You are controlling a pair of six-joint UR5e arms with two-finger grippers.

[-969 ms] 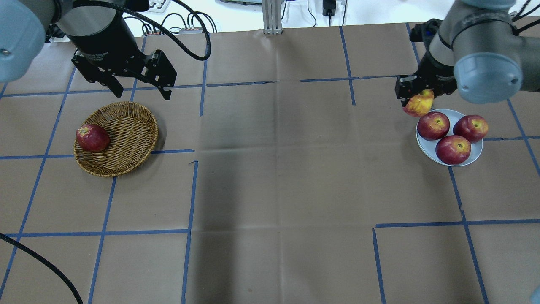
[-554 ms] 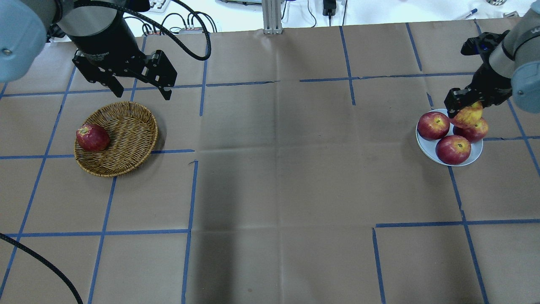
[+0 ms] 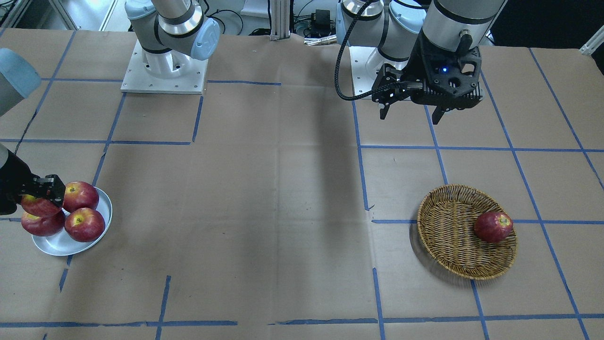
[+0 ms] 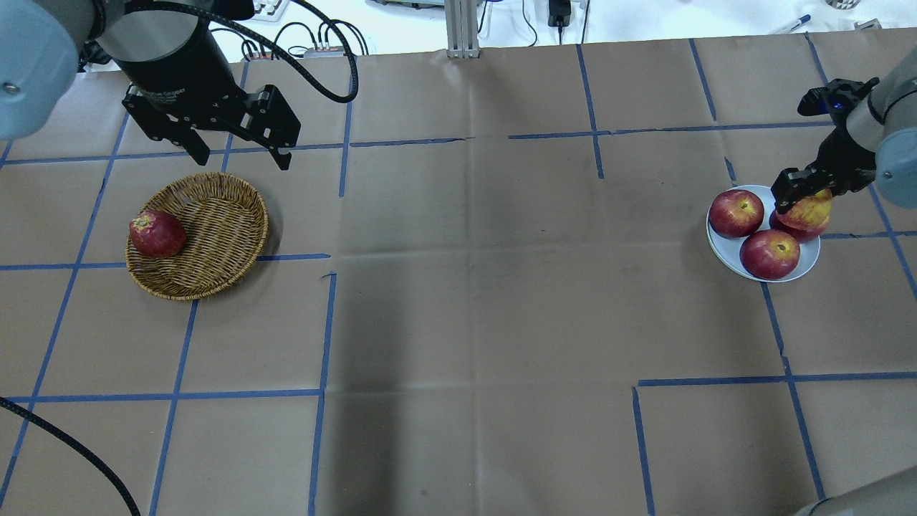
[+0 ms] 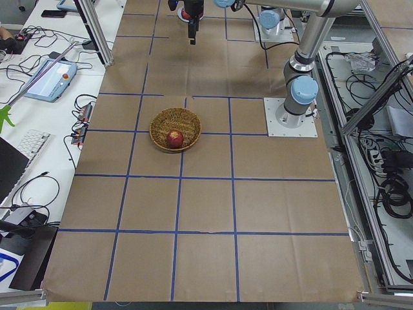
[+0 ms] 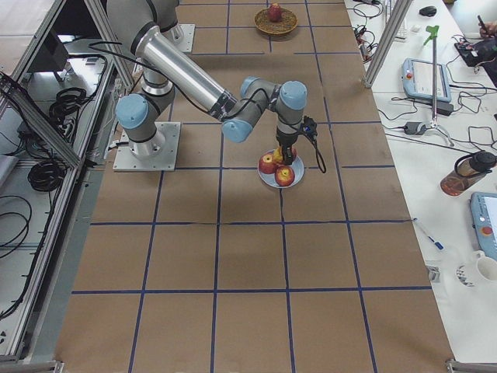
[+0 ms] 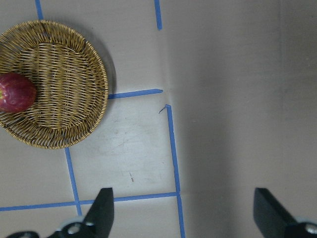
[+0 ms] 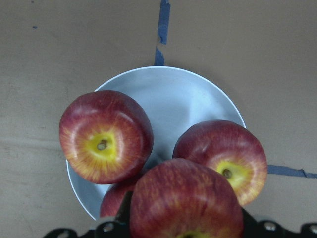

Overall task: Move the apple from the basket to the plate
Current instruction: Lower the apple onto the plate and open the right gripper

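My right gripper [image 4: 806, 192] is shut on the pinkish-red, yellow-streaked apple [image 4: 811, 211] and holds it over the far right part of the white plate [image 4: 716, 247], right above one of three dark red apples [image 4: 769, 254] lying there. In the right wrist view the held apple [image 8: 185, 203] fills the bottom, with the plate [image 8: 178, 94] below it. The wicker basket [image 4: 218, 215] sits at the left with one dark red apple [image 4: 156, 233] against its rim. My left gripper [image 4: 240, 158] hangs open and empty above the table behind the basket.
The table is covered in brown paper with a blue tape grid [image 4: 322, 322]. An aluminium post [image 4: 462, 29] stands at the far edge. A black cable [image 4: 64, 444] crosses the near left corner.
My right gripper has carried the apple rightward from the plate's far left edge to over its right side and lowered it a little. The left arm has not moved.
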